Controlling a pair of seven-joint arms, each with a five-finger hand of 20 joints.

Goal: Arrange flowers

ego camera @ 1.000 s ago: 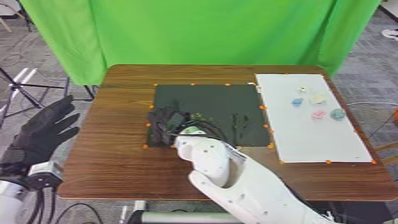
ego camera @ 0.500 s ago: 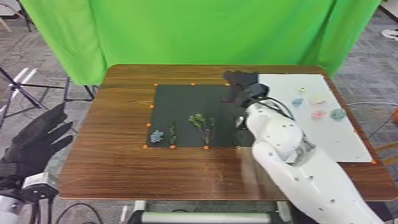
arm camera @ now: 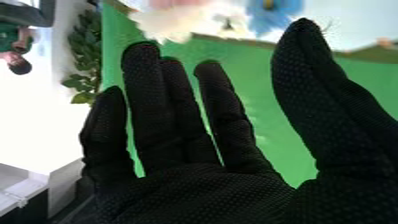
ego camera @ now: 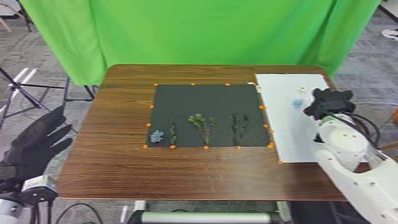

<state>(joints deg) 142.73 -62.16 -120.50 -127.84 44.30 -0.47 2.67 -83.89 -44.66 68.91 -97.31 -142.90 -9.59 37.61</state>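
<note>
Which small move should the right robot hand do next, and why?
Perhaps lower the right robot hand a little: it is open over the white sheet, and a white flower and a blue flower are beyond its fingertips, ungrasped.

green curtain (ego camera: 213, 35) behind brown table (ego camera: 124, 172) | grey floor (ego camera: 369, 60) | dark stand (ego camera: 51, 86), left

Blue flower (ego camera: 156, 136) beside green sprigs (ego camera: 197, 120) on black mat (ego camera: 200, 100)

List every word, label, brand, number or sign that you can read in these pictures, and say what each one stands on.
None can be read: no text on the black mat, white sheet, wooden table or green curtain.
Small dark marks on the right arm: too small to read.
</note>
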